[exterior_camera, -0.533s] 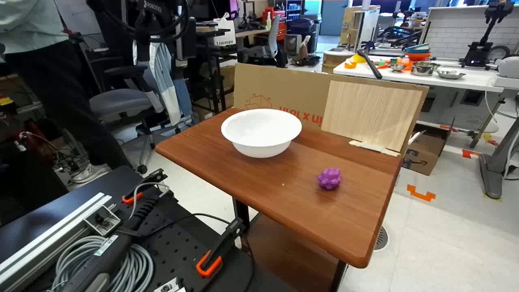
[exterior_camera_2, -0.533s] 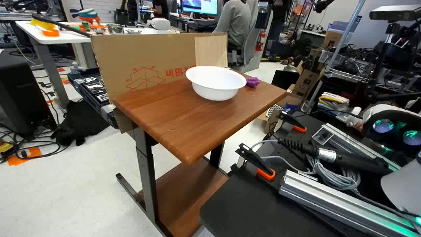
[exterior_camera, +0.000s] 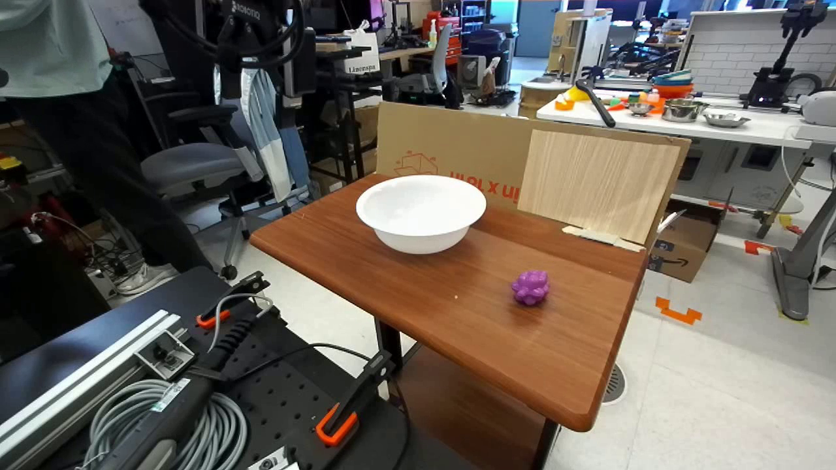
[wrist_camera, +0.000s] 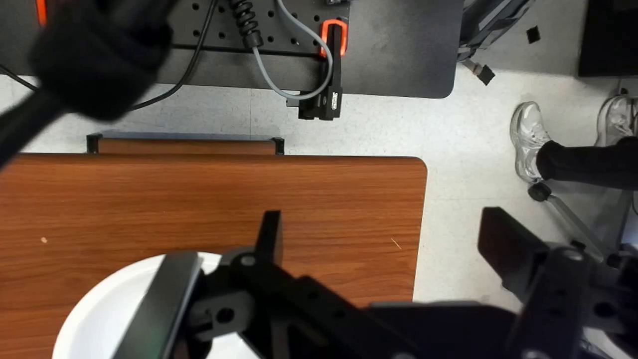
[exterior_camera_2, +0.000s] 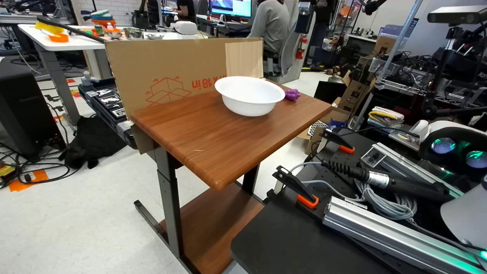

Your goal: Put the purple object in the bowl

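The purple object (exterior_camera: 530, 288) is small and lumpy and sits on the brown table in both exterior views. It also shows just past the bowl's rim in an exterior view (exterior_camera_2: 292, 94). It is out of sight in the wrist view. The white bowl (exterior_camera: 421, 243) stands upright on the table, apart from the purple object; its inside looks empty. The bowl also shows in an exterior view (exterior_camera_2: 251, 107) and, partly hidden by the gripper, in the wrist view (wrist_camera: 89, 319). My gripper (wrist_camera: 381, 214) is open and empty, above the table's end on the bowl's side.
The brown table (exterior_camera: 470, 313) has a cardboard panel (exterior_camera: 457, 137) standing along its back edge. A black pegboard bench (exterior_camera: 294, 365) with clamps, cable and metal profile stands in front. A person (exterior_camera: 59, 85) stands beyond the table's end near an office chair (exterior_camera: 196, 163).
The person by the chair has shifted slightly. The gripper, the bowl and the purple object have not visibly moved.
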Controlling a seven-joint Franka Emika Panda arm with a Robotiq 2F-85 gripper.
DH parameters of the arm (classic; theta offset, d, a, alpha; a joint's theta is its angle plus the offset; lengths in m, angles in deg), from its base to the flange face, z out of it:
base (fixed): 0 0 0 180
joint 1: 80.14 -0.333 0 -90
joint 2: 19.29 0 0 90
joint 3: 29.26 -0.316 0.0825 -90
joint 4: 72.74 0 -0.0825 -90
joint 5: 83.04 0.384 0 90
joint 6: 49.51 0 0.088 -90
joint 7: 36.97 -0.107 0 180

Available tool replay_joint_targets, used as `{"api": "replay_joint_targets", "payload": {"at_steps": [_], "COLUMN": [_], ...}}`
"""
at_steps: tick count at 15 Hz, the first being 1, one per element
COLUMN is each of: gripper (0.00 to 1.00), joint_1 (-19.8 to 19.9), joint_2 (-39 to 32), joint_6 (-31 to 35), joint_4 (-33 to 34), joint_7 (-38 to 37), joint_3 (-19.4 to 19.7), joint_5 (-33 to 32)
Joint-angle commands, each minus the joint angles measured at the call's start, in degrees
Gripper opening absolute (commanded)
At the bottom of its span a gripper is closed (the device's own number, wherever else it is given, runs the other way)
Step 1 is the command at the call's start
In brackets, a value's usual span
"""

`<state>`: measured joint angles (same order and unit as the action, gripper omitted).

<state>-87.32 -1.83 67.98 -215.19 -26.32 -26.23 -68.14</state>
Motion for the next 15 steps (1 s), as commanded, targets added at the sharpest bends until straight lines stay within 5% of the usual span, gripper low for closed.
{"api": "replay_joint_targets", "payload": {"at_steps": [1,10,15], "gripper": [1.0,1.0,1.0], "joint_1": [1.1,1.6,7.9], "joint_2": [0.0,-1.3,-9.8], "joint_6": [-0.2,1.1,7.2], "joint_4": [0.1,0.9,6.4], "joint_7": [0.3,-0.3,0.4], "joint_3": [-1.0,-0.7,3.8], "joint_5": [0.3,0.3,-0.6]}}
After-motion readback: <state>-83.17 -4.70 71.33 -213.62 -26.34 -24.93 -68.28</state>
